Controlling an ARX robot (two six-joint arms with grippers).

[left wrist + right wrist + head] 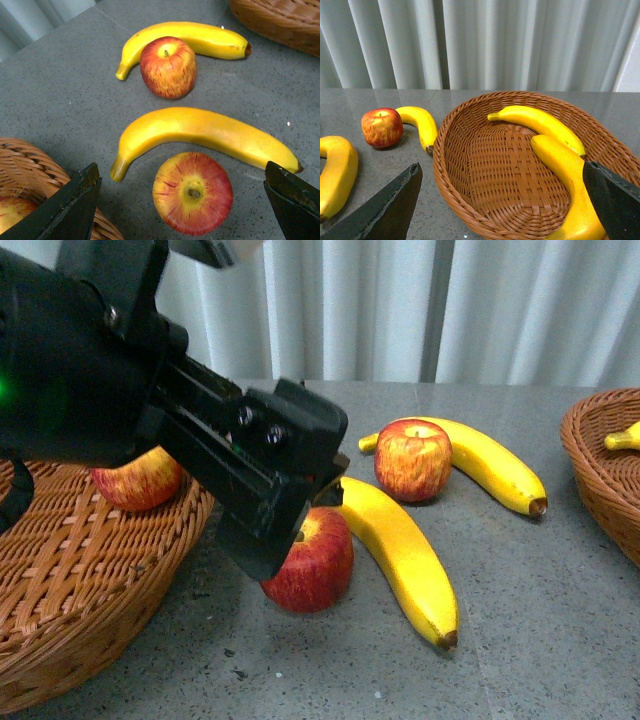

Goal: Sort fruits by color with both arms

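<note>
My left gripper hangs open over a red apple on the grey table, its fingers wide apart on either side of the apple without touching it. A banana curves just beyond that apple. Farther off, a second apple leans against another banana. A third apple lies in the left wicker basket. My right gripper is open and empty above the right wicker basket, which holds two bananas.
The left basket's rim sits close beside my left finger. The right basket stands at the table's right edge in the front view. Pale curtains hang behind the table.
</note>
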